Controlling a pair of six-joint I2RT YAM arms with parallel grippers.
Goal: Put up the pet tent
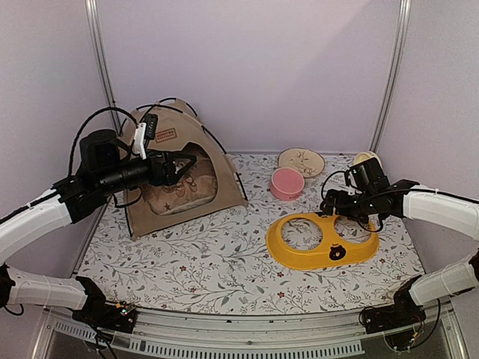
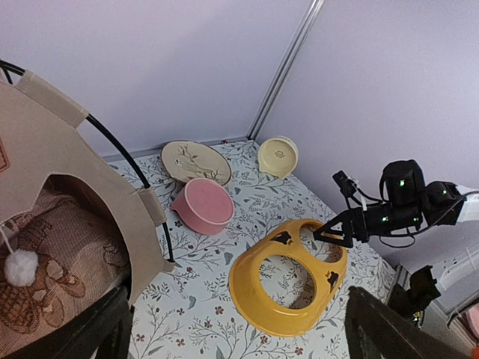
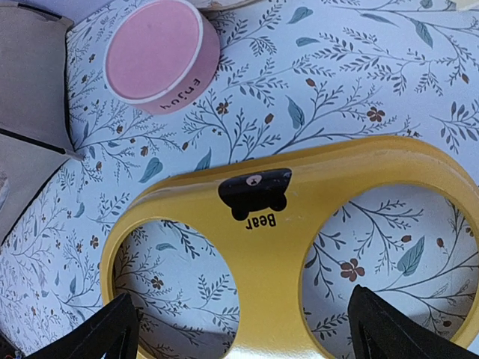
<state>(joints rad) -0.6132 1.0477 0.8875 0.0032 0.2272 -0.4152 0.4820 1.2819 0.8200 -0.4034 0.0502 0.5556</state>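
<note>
Two empty grippers, both spread wide | pet tent (image 1: 168,213) stands erected at far left | left gripper (image 1: 187,164) at its doorway (probably to straighten the pillow (image 1: 176,194)) | right gripper (image 1: 327,206) hovers over yellow bowl stand (image 1: 299,254), about to grip it

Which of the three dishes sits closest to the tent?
The pink bowl; the patterned plate and cream bowl lie farther right, by the back wall.

Matt tan cloth pet tent (image 1: 221,183), fluffy white pom-pom (image 2: 21,267), smooth glossy yellow plastic two-hole bowl stand (image 3: 273,277), matt pink round bowl (image 1: 287,185), glazed cream patterned plate (image 1: 301,161), matt floral-printed cover (image 1: 209,254) on the counter
</note>
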